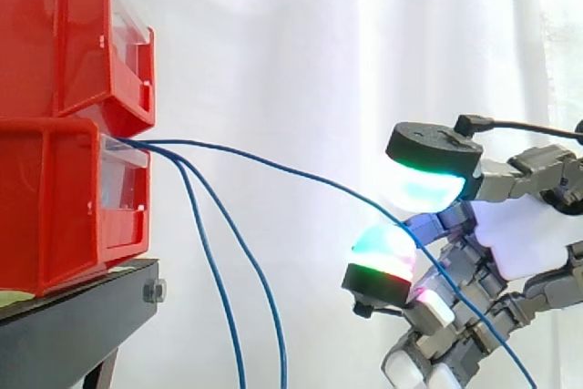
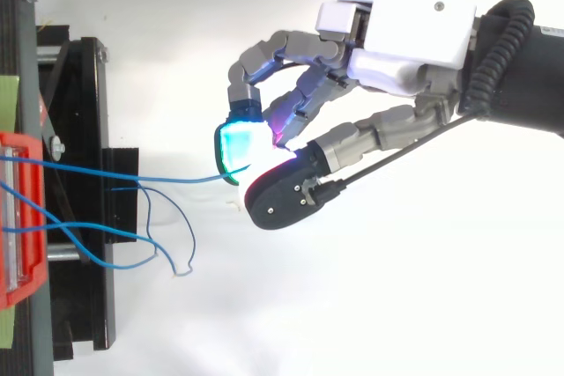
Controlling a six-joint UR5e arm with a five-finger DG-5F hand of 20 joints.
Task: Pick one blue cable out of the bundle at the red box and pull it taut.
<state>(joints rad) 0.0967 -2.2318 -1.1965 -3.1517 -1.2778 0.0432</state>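
Observation:
Three thin blue cables come out of the lower red bin (image 1: 55, 216) at the left. One blue cable (image 1: 301, 173) arcs rightward, still sagging, and passes between two glowing pads of my hand (image 1: 528, 234), then runs on down past the palm to the lower right. The fingers are curled, one pad (image 1: 426, 179) just above the cable and one (image 1: 384, 257) just below it, closed round it with a narrow gap. From above, the same cable (image 2: 176, 180) ends at the cyan pad of the hand (image 2: 414, 41), right of the bin (image 2: 18, 217).
The other two blue cables (image 1: 223, 298) hang down from the bin and loop loosely (image 2: 167, 253) below the held one. A second red bin (image 1: 64, 34) is stacked on top. Both rest on a black stand (image 1: 73, 316). A white curtain lies behind.

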